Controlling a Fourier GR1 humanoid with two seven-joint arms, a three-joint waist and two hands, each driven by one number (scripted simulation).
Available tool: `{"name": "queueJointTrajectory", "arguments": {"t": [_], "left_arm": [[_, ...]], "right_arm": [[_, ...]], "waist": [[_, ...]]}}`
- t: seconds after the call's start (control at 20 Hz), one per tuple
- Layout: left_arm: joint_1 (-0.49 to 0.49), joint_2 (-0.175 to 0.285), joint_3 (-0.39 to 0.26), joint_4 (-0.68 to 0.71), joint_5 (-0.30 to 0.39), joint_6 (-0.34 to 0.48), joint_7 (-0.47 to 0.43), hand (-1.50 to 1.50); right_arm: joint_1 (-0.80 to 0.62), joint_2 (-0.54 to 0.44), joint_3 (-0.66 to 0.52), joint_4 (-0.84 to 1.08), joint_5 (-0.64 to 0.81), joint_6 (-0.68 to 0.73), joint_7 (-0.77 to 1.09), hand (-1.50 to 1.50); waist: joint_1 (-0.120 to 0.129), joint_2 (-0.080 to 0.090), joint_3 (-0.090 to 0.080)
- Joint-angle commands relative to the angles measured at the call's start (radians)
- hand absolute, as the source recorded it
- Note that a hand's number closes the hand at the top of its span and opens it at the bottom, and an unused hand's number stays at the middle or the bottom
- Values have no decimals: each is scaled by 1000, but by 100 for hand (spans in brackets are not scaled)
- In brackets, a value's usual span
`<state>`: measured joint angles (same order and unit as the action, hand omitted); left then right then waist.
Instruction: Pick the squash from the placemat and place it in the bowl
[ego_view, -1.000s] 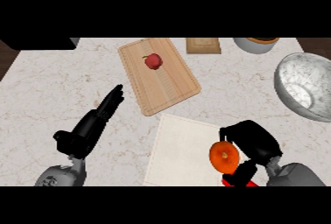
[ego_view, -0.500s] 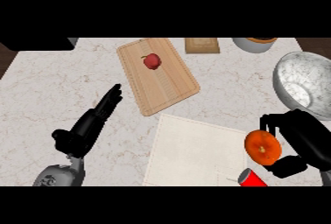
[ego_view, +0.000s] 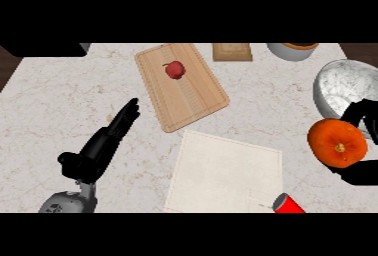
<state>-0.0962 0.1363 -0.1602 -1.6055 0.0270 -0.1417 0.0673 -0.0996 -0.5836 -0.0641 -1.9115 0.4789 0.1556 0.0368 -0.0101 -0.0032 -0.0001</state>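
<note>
Fingers (ego_view: 359, 108) of right hand (ego_view: 363, 174) curl round the orange squash (ego_view: 337, 142), held off the placemat (ego_view: 225, 172) at right edge, just below the bowl (ego_view: 318, 89), likely staged for the drop-in. Left hand (ego_view: 103, 142) rests open, lower left. Cutting board (ego_view: 188, 95) with red fruit (ego_view: 175, 70) sits upper centre, well apart; nothing blocks the way.

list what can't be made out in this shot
Head view only.
- right hand: mostly behind the squash and past the right edge.
- bowl: far side cut by the right edge.
- red object by the placemat: cut by the lower edge, unidentifiable.
- container at top: contents cut by the upper edge.
</note>
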Motion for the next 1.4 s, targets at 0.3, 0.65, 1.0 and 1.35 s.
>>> {"name": "queueJointTrajectory", "arguments": {"t": [0.3,0.65,1.0,1.35], "left_arm": [[-31,-16,16,56,-20,-17,-20,0],[-10,-41,-11,-29,-32,0,41,0],[-73,-23,16,24,-7,-43,35,0],[-54,-65,-30,26,-63,-7,6,0]], "right_arm": [[-168,-57,-134,323,94,-33,-83,150],[-323,-62,-182,701,214,-267,-298,150],[-435,-123,-115,1037,232,-32,-278,150],[-593,-123,-154,1335,178,14,-546,-150]], "waist": [[19,7,0],[30,8,1],[49,15,1],[46,16,3]]}}
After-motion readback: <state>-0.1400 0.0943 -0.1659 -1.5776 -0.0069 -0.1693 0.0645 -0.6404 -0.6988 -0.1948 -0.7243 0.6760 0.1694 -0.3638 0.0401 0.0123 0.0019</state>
